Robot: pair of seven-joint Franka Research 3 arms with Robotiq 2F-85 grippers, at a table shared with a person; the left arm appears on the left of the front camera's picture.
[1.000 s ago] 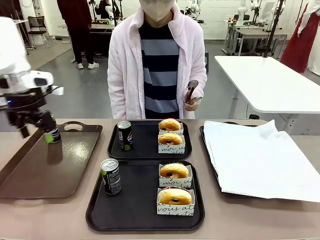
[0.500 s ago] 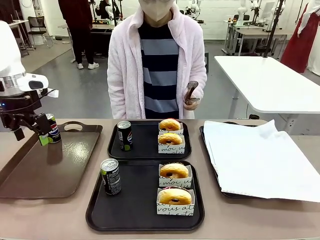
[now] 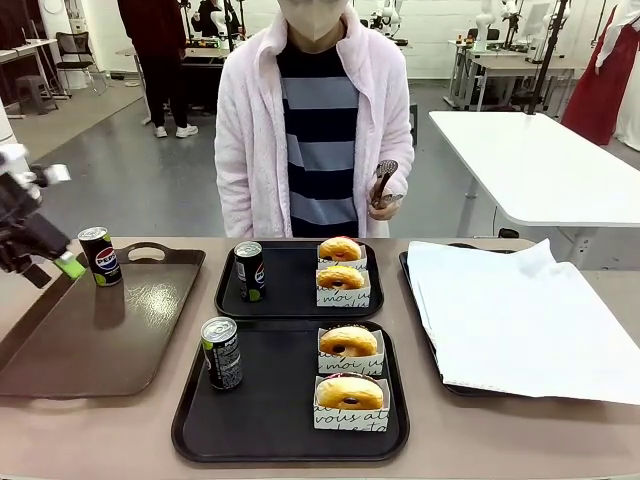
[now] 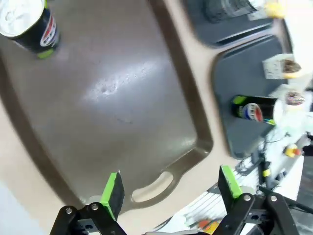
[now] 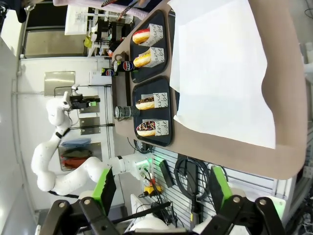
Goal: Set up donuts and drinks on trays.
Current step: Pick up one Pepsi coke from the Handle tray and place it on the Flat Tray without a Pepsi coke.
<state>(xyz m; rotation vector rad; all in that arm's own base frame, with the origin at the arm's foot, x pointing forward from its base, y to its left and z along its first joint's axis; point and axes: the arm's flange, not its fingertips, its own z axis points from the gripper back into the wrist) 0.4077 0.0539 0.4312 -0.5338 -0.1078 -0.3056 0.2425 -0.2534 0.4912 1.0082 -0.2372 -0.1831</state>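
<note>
Two black trays lie mid-table, the far one and the near one. Each carries a soda can, one on the far tray and one on the near tray, plus two golden donuts in paper holders. A third can stands on the brown tray, apart from my left gripper, which hangs open just to its left. In the left wrist view that can sits far from the open, empty left gripper. My right gripper is open and empty, off the table's side.
A tray lined with white paper takes up the right side. The person stands at the far edge holding tongs. A white table stands behind on the right.
My left gripper has moved off the can on the brown tray and drawn back to the left. The can stays upright where it was set.
</note>
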